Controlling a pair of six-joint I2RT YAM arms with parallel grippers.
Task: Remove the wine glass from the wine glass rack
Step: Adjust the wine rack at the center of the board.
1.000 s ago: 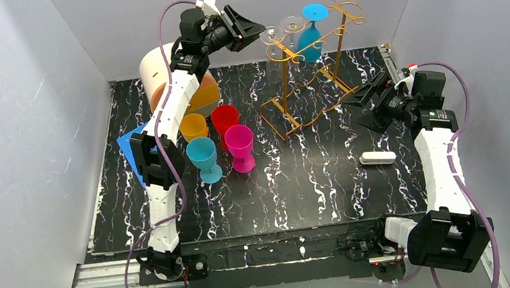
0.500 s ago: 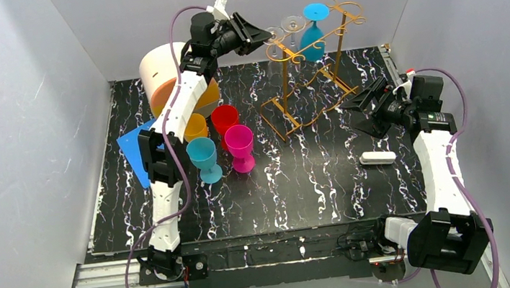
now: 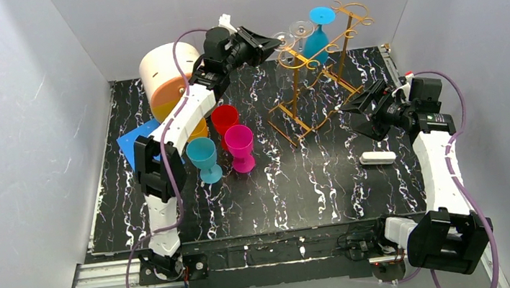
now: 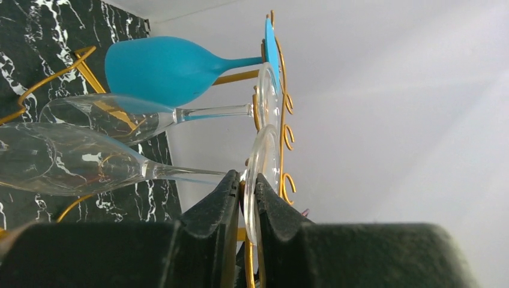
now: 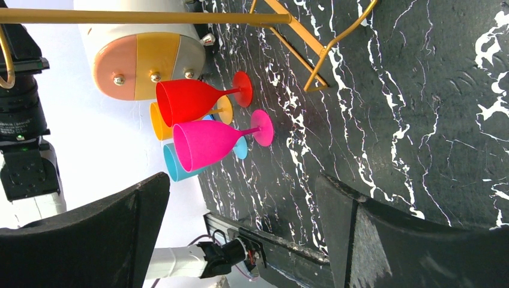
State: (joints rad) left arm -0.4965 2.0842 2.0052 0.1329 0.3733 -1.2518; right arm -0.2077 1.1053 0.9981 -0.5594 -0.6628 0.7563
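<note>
Two fingers of the left gripper (image 4: 245,177) have just closed, seemingly pinching the round foot of the nearest clear wine glass (image 4: 78,165), which hangs on the tall golden wire rack (image 3: 303,102). Opening them again comes next, while the right gripper (image 5: 240,192) gapes wide.

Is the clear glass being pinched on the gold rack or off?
On the rack: the glass hangs upside down, foot caught in the top rails.

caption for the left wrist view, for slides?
Left jaws pinch the foot of the nearest clear wine glass, hanging on the gold rack.
</note>
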